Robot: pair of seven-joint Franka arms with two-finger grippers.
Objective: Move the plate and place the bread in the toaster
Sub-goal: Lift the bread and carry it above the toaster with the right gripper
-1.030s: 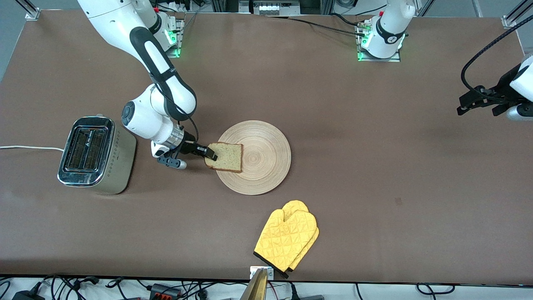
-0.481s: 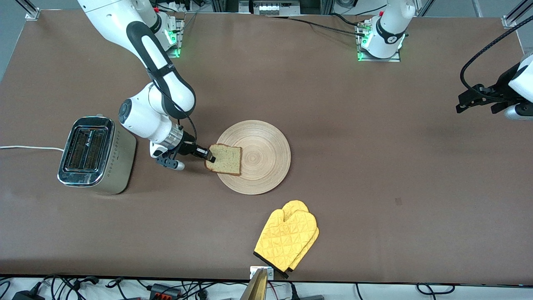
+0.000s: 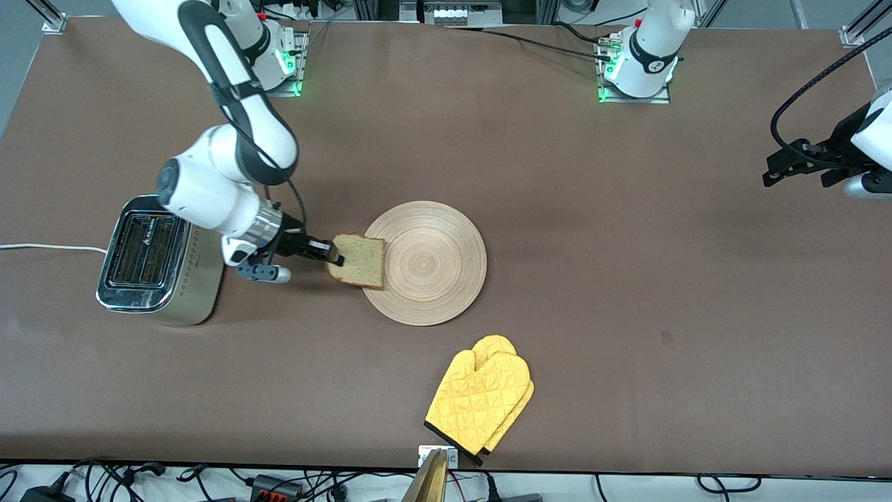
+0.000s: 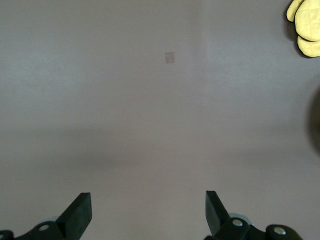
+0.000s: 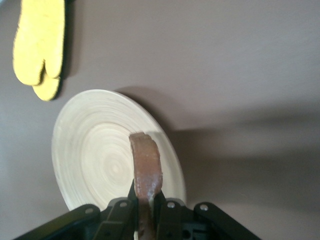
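Observation:
My right gripper (image 3: pixel 336 257) is shut on the bread (image 3: pixel 359 261), a square light brown slice with a darker crust, and holds it lifted over the edge of the plate (image 3: pixel 435 261) toward the toaster. In the right wrist view the bread (image 5: pixel 146 167) stands edge-on between my fingers above the pale wooden plate (image 5: pixel 95 150). The toaster (image 3: pixel 150 258), chrome-topped with two open slots, stands toward the right arm's end of the table. My left gripper (image 3: pixel 794 171) is open and empty over bare table at the left arm's end; it waits there (image 4: pixel 148 212).
A yellow oven mitt (image 3: pixel 481 401) lies nearer the front camera than the plate, close to the table's front edge; it also shows in the right wrist view (image 5: pixel 41 45). The toaster's white cord (image 3: pixel 49 247) runs off the table's end.
My right gripper has carried the bread off the plate's edge, up and toward the toaster. The plate and the left arm have not moved.

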